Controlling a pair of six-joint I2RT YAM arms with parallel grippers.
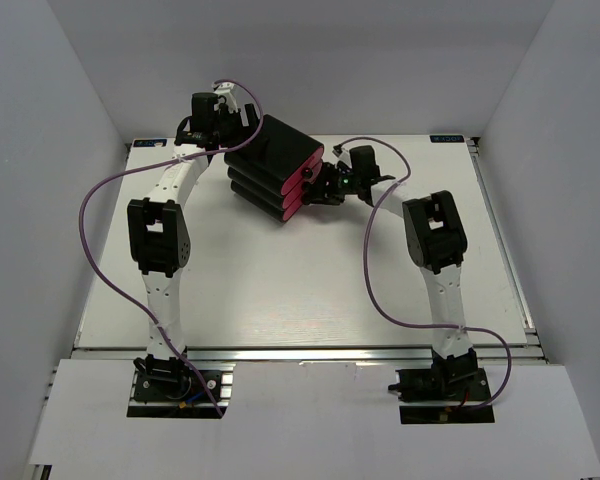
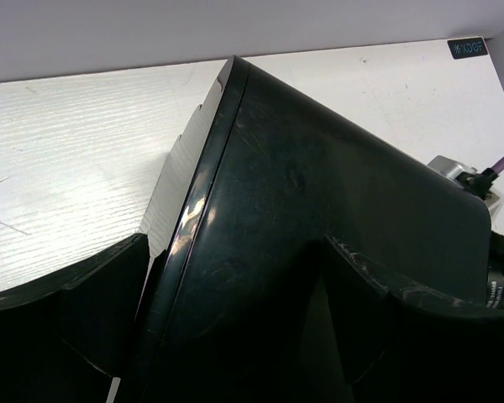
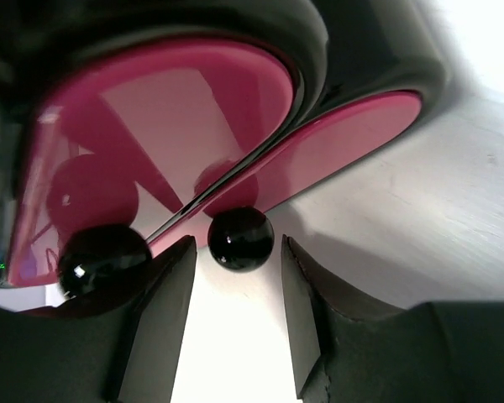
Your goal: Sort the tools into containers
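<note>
Black rounded casing point(image 1: 265, 150) holding three stacked pink shallow drawers point(image 1: 305, 178) is sitting at the far middle of the white surface point(image 1: 280, 290) in the top view. There the left tool point(image 1: 228, 135) is reaching its rear and the right tool point(image 1: 320, 188) is facing the drawer fronts.

Left wrist view: the fingers point(image 2: 67, 319) are standing wide astride the casing; whether they are touching it cannot be determined.

Right wrist view: the right fingers point(image 3: 164, 319) are flanking one round black knob point(image 3: 239, 238), parted and not touching it.

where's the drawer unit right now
Top view: the drawer unit sits far centre on the table, left gripper holding its back, right gripper at its knobs.
</note>
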